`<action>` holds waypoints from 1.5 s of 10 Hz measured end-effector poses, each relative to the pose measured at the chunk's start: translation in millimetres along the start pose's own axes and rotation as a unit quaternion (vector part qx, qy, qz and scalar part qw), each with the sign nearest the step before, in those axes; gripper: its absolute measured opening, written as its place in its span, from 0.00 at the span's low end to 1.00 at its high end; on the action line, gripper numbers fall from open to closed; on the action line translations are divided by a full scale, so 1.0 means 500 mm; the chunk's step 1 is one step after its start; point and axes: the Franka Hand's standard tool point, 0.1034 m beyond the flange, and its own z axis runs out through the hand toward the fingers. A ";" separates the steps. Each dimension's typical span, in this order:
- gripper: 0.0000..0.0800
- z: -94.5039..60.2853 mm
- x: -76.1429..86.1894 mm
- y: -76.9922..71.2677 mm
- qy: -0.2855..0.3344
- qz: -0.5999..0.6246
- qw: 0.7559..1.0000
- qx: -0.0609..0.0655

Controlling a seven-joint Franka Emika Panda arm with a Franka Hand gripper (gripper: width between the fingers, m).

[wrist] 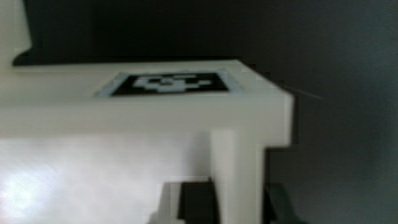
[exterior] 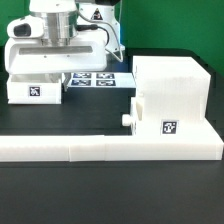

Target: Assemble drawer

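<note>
Claw (wrist: 231, 205) pinches tray (wrist: 107, 150) wall (exterior view's left).

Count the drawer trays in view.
2. One tray lies at the exterior view's left, below the gripper. The second tray sits low in the housing, its knob poking out. More may be hidden.

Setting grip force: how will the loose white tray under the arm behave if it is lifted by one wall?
The tray looks like rigid moulded plastic, so it probably won't flex. It appears hollow and thin-walled, so it is likely light for its size. Its smooth, shiny faces may slip, and held by one wall it could tilt.
</note>
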 end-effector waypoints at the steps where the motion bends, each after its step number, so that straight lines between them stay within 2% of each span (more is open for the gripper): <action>1: 0.05 -0.001 0.001 -0.002 -0.002 -0.002 1.000 0.001; 3: 0.05 -0.048 0.036 -0.032 -0.015 -0.025 1.000 0.011; 5: 0.05 -0.076 0.080 -0.059 -0.021 -0.065 0.997 0.021; 7: 0.05 -0.106 0.153 -0.079 -0.014 -0.094 0.995 0.031; 8: 0.05 -0.106 0.176 -0.088 -0.014 -0.105 0.994 0.035; 9: 0.05 -0.105 0.186 -0.092 -0.013 -0.119 0.992 0.037; 12: 0.05 -0.102 0.182 -0.090 -0.013 -0.169 0.985 0.037; 14: 0.05 -0.099 0.184 -0.087 -0.011 -0.261 0.965 0.039; 15: 0.05 -0.095 0.200 -0.086 -0.010 -0.305 0.951 0.042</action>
